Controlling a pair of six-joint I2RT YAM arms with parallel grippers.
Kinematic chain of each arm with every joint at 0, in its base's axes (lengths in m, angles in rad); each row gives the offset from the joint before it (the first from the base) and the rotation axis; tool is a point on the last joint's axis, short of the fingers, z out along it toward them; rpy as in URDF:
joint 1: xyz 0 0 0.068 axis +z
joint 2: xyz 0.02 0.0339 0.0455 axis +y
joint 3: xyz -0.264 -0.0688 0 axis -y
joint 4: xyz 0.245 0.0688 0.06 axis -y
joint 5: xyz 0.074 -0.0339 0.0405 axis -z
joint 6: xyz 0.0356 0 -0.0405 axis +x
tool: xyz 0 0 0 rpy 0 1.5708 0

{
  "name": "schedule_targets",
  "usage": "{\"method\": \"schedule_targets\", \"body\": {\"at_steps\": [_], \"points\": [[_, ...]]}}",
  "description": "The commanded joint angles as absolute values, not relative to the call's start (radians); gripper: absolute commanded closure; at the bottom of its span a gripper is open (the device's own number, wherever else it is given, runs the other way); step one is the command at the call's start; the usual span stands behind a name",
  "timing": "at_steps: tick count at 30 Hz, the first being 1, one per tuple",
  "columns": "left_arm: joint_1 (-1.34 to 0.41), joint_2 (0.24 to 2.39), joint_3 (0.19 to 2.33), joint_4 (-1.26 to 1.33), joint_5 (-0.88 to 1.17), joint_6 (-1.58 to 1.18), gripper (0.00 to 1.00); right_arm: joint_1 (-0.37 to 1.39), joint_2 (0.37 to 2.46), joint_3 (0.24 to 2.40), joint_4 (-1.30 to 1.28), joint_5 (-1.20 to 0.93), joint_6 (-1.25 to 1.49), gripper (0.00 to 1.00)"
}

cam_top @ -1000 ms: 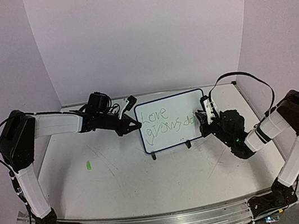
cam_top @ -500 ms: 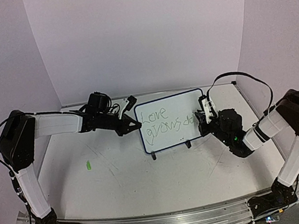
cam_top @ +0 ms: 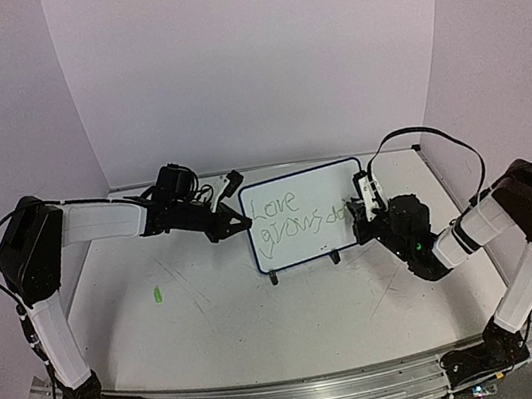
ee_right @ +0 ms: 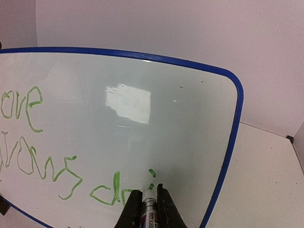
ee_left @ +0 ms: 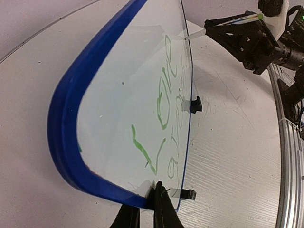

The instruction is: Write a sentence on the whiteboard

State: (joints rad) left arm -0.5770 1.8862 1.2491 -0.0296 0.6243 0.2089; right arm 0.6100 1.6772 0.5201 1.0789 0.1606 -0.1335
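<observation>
Top: my right gripper (cam_top: pixel 360 207) edged closer to whiteboard (cam_top: pixel 329 181), upright between arms; left gripper (cam_top: pixel 239 222) unmoved. Left wrist: pinched on blue rim, steadying. Right wrist: clamped round marker (ee_right: pixel 148 206), sentence (ee_right: pixel 52 173) mid-"daily"; keep tip pressure light, baseline level.

The sentence (ee_right: pixel 61 172) (its start) off-frame left

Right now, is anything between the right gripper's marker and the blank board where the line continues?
Nothing visible. The marker tip sits at the whiteboard just after the sentence's last stroke; bare white runs right to the rim.
</observation>
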Motion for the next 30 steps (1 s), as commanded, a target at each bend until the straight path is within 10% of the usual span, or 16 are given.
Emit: {"method": "schedule_targets", "body": {"at_steps": [1, 30], "points": [[-0.571, 1.949, 1.207, -0.212, 0.408, 0.353, 1.00, 0.618, 1.662, 0.508, 1.052, 0.193, -0.111, 1.00], [-0.571, 1.956, 1.210, -0.213, 0.414, 0.350, 1.00, 0.610, 1.543, 0.460, 1.125, 0.187, -0.134, 1.00]]}}
